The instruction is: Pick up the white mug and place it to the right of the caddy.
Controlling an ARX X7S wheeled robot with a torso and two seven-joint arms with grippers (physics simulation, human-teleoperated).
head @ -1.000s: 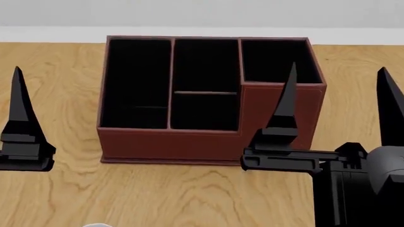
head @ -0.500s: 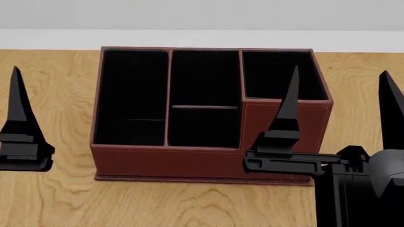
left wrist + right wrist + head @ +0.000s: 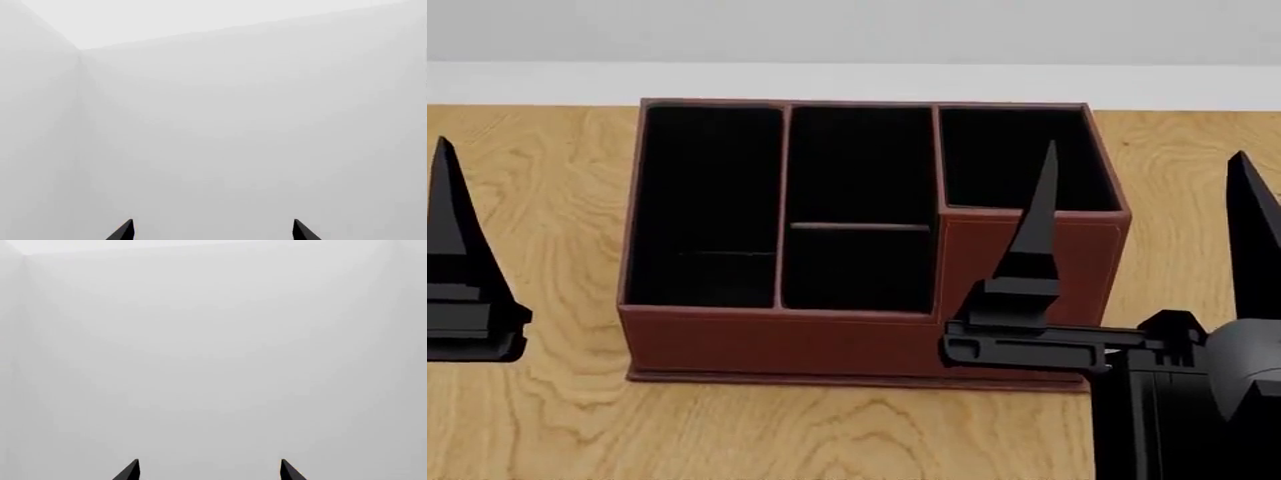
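Observation:
The white mug is out of view now. The caddy (image 3: 868,340) is a reddish-brown box with black-lined compartments and a taller section at its right, standing on the wooden table in the middle of the head view. My right gripper (image 3: 1144,152) is open and empty, pointing up in front of the caddy's right end. One of my left gripper's fingers (image 3: 454,230) shows at the left edge. In the left wrist view my left gripper (image 3: 213,223) is open and faces a blank white wall. In the right wrist view my right gripper (image 3: 209,463) does the same.
The wooden table (image 3: 547,420) extends left, right and in front of the caddy. A white wall runs behind its far edge (image 3: 854,85). My right arm's black body (image 3: 1188,410) fills the lower right of the head view.
The head view shifted, so the caddy sits lower and larger. A white sliver at the bottom edge left the view. My left gripper finger moved slightly left. The right gripper stayed.

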